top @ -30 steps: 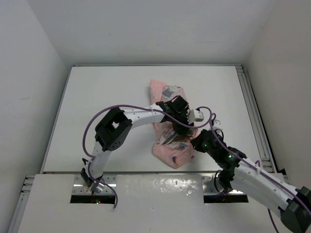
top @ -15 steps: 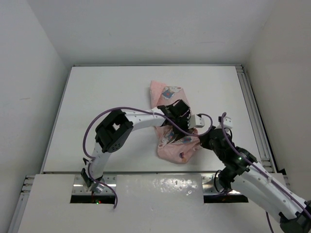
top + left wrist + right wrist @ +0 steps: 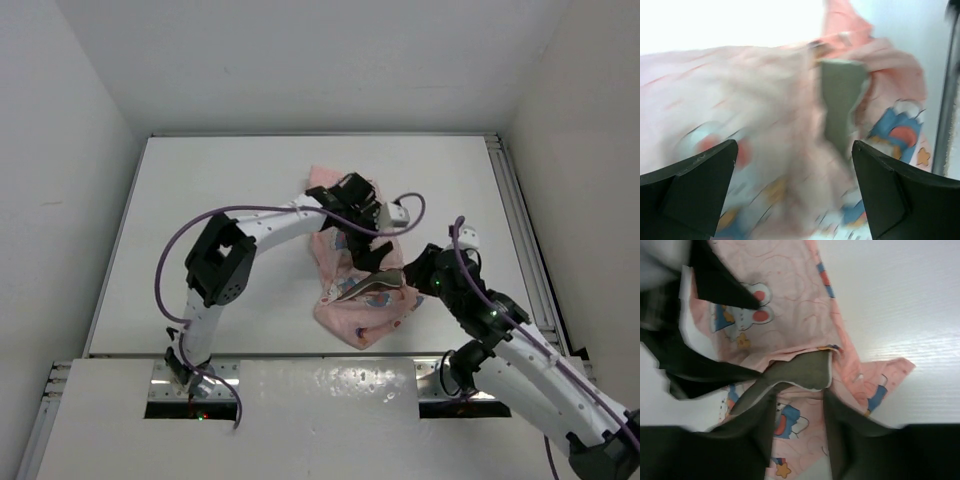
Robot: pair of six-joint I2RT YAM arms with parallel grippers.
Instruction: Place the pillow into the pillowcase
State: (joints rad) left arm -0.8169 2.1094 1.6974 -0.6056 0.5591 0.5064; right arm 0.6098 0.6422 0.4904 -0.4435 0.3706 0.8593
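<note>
The pink printed pillowcase [image 3: 345, 305] lies crumpled mid-table. An olive-grey edge of the pillow [image 3: 368, 288] pokes out of its folds. My left gripper [image 3: 368, 250] hovers over the far part of the bundle, open. In the left wrist view its fingers [image 3: 700, 175] stand wide apart over the blurred pillowcase [image 3: 755, 110], with a patch of pillow [image 3: 840, 100] showing. My right gripper [image 3: 403, 283] is at the bundle's right side, open. In the right wrist view the pillow's folded corner [image 3: 802, 371] sits just past the tips of my right gripper [image 3: 799, 400], over the pillowcase [image 3: 790, 315].
The white table [image 3: 209, 198] is bounded by a metal rail [image 3: 525, 250] on the right and white walls behind and at the sides. A purple cable [image 3: 240, 215] arcs over the left arm. The left gripper's black finger [image 3: 720, 285] is in the right wrist view.
Both grippers have opened from shut and let go of the fabric. The left gripper has pulled back toward the far side. The bundle has slumped and spread.
</note>
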